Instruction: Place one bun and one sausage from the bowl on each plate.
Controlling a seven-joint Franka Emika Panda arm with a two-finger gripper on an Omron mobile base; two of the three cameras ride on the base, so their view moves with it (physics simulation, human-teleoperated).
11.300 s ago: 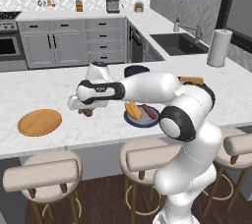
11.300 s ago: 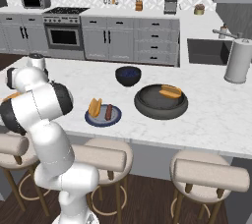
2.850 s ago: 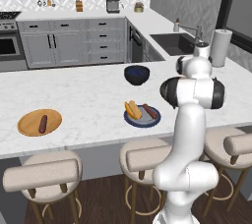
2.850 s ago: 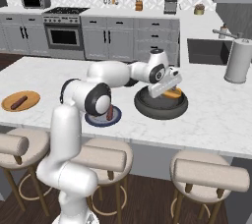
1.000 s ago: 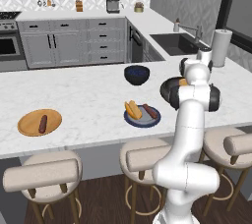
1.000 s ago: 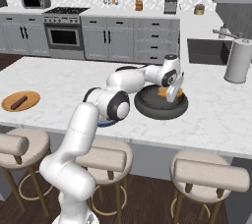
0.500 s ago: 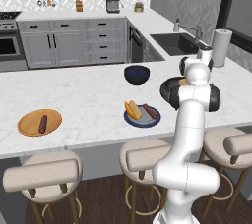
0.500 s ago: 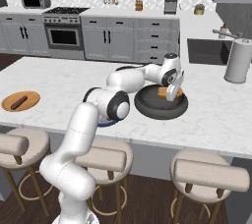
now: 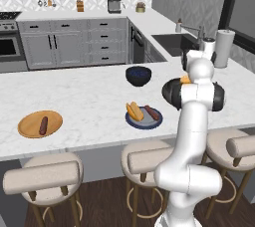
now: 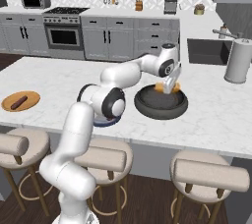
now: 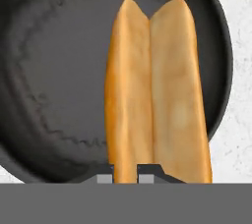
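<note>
Marble counter [image 10: 206, 115] | bun [image 11: 157, 95] golden, split | gripper [image 11: 126, 171] clamped on bun

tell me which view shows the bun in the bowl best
The hand view: the bun lies full length in the black bowl, its split plain. The right base view shows an orange sliver beside the pincer; the left, a speck.
</note>
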